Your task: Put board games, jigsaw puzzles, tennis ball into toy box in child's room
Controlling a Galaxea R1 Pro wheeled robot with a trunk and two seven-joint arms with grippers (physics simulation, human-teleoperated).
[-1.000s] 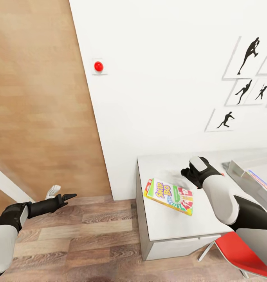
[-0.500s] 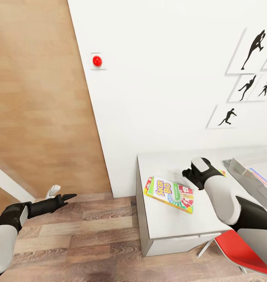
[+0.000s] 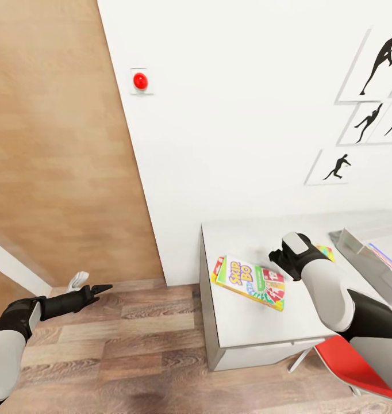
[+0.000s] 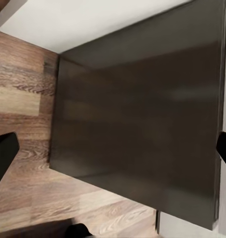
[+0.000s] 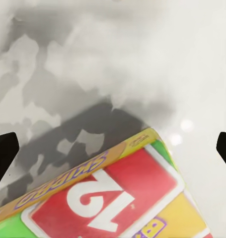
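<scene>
Showing one Skip-Bo board game [image 3: 250, 282]

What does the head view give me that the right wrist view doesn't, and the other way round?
Head view only: the table edge and floor, the toy box at the right, the red chair, the wall button, and the left hand out over the floor.
Right wrist view only: a close look at the red "12" card art.
Both: the Skip-Bo box lying on the white tabletop.

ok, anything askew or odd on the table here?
The Skip-Bo box lies crooked on the white table, one corner close to the table's left edge. The right claw hangs open above it, not touching. Nothing spilled or damaged.
</scene>
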